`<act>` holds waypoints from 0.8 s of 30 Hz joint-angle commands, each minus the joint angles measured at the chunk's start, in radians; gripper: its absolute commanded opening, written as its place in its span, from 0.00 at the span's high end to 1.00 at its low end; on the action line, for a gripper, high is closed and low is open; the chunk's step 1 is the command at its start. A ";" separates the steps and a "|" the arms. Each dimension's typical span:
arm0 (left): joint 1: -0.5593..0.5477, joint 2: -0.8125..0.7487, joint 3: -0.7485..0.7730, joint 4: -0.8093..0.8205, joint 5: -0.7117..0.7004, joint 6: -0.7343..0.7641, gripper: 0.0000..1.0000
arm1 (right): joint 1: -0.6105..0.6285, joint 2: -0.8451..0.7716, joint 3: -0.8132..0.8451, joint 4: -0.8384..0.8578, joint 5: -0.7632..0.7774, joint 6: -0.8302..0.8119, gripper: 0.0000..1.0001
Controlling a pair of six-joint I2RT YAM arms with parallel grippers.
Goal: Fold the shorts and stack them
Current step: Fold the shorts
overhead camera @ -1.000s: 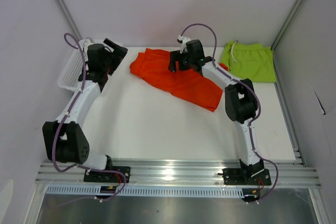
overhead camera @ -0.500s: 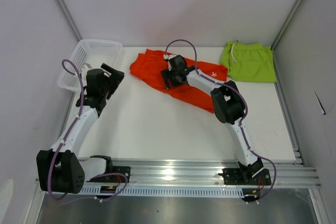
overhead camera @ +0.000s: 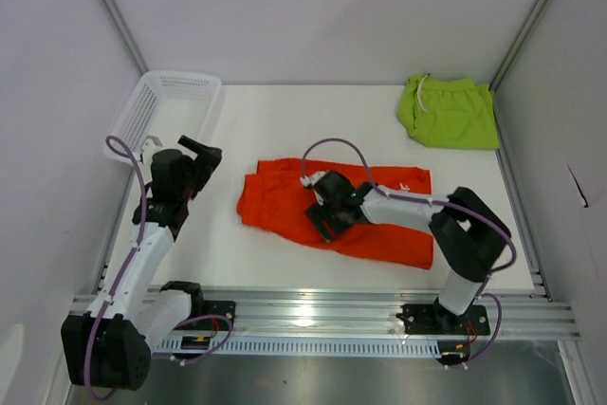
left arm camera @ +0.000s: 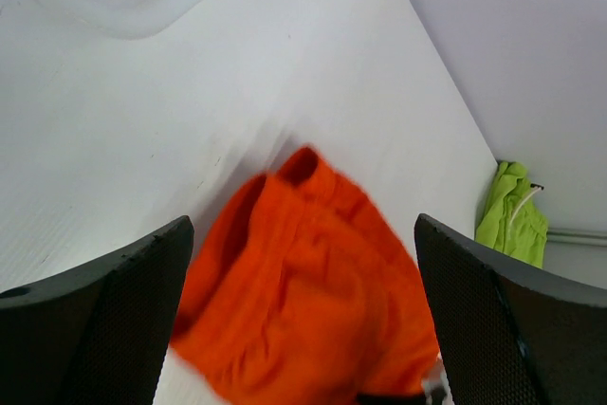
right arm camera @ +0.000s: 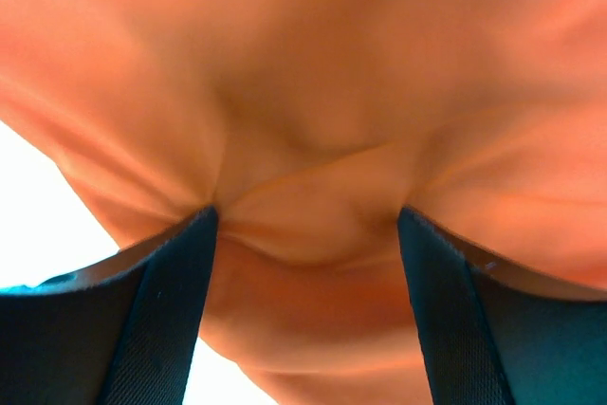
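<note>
We judge this the laying-out step: our right fingers (right arm camera: 156, 324) pinch a bunch of the orange shorts (overhead camera: 280, 208), crumpled on the surface (overhead camera: 285, 130) near the arm bases, while our left fingers (left arm camera: 104, 320) gape empty beside them, so flattening comes next.

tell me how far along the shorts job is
Done: the green shorts lie in a compact, folded-looking shape at the far right corner. In hand: the right gripper is down on the orange shorts, fabric bunched between its fingers; a firm grip is unclear. The left gripper hangs open beside them. Left: the orange pair is rumpled, unfolded, and nothing is stacked.
</note>
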 commanded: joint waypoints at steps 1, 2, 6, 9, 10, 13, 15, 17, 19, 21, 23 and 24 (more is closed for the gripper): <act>0.000 -0.062 -0.042 0.006 -0.015 0.025 0.01 | 0.007 -0.171 -0.151 -0.135 0.023 0.034 0.18; 0.000 -0.070 -0.054 0.009 -0.017 0.026 0.01 | 0.007 -0.264 -0.162 -0.139 0.011 0.035 0.16; 0.000 -0.024 -0.076 0.057 0.026 0.043 0.01 | 0.007 -0.387 -0.104 -0.123 -0.055 0.002 0.13; 0.000 0.053 -0.084 0.112 0.137 0.084 0.01 | 0.009 -0.349 0.014 -0.124 -0.127 -0.014 0.12; 0.000 0.071 -0.088 0.137 0.185 0.104 0.01 | 0.013 -0.323 0.086 -0.144 -0.135 -0.011 0.12; 0.000 0.142 -0.099 0.200 0.312 0.173 0.01 | 0.059 -0.199 0.232 -0.196 -0.141 0.014 0.10; 0.000 0.168 -0.125 0.264 0.365 0.196 0.01 | 0.095 -0.113 0.293 -0.222 -0.123 0.037 0.09; 0.000 0.189 -0.142 0.304 0.431 0.204 0.01 | 0.157 -0.075 0.350 -0.238 -0.085 0.087 0.04; 0.000 0.195 -0.172 0.327 0.461 0.200 0.01 | 0.197 -0.033 0.373 -0.238 -0.057 0.133 0.01; 0.000 0.200 -0.205 0.353 0.494 0.193 0.01 | 0.268 -0.009 0.406 -0.238 -0.022 0.181 0.01; 0.003 0.220 -0.211 0.349 0.518 0.195 0.01 | 0.331 0.040 0.439 -0.274 0.090 0.254 0.00; 0.006 0.228 -0.209 0.345 0.524 0.195 0.01 | 0.346 0.060 0.485 -0.297 0.131 0.287 0.01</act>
